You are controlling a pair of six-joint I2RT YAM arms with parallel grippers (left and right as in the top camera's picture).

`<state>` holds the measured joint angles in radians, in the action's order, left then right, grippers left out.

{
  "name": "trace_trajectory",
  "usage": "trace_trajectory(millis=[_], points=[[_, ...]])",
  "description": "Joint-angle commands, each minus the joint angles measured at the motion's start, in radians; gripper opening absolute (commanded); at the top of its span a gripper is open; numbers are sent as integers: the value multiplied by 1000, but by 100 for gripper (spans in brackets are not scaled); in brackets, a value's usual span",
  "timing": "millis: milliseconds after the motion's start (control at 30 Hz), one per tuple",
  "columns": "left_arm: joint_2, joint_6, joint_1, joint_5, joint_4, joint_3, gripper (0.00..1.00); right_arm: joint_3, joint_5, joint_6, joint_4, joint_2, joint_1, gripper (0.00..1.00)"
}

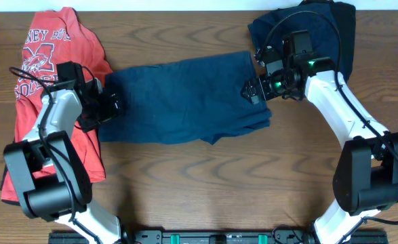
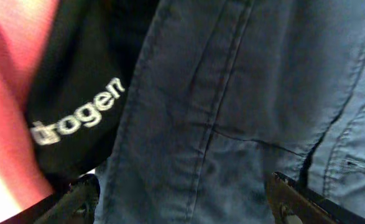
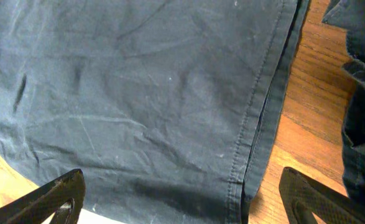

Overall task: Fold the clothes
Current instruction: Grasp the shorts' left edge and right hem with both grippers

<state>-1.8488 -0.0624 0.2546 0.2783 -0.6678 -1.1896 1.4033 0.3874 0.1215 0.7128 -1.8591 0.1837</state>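
Navy-blue fabric shorts (image 1: 185, 98) are spread flat at the centre of the brown wooden tabletop (image 1: 205, 183), long side running left to right. Creases are noted along the lower right edge.

The left claw (image 1: 114, 105) is set over the left end of the shorts. In the left wrist view its fingers (image 2: 76, 202) are spread wide, one at each lower corner, with seamed navy cloth between them. Nothing is gripped. A black fabric piece with white lettering (image 2: 76, 118) is seen just beside the shorts, next to a red printed T-shirt (image 1: 49, 81) lying at the left of the tabletop.

The right claw (image 1: 251, 89) is placed over the right end of the shorts. Its fingers (image 3: 51, 199) are also held wide apart, and nothing is grasped. The stitched hem and bare wood are visible there.

A heap of dark navy garments (image 1: 327, 30) is piled at the upper right, behind the right arm.
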Motion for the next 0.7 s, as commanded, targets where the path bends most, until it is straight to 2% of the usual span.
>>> trace_trajectory(millis=[0, 167, 333, 433, 533, 667], points=[[-40, 25, 2, -21, 2, 0, 87, 5, -2, 18, -3, -5, 13, 98], [-74, 25, 5, -95, 8, 0, 88, 5, -2, 18, -2, -5, 15, 98], [-110, 25, 3, -26, 16, 0, 87, 5, -2, 18, -15, -5, 16, 98], [-137, 25, 2, 38, 15, 0, 83, 5, -2, 18, -19, -5, 20, 97], [-155, 25, 2, 113, 15, 0, 67, 5, -2, 18, -18, -5, 19, 96], [-158, 25, 2, 178, 16, 0, 34, 5, -2, 18, -18, -5, 20, 95]])
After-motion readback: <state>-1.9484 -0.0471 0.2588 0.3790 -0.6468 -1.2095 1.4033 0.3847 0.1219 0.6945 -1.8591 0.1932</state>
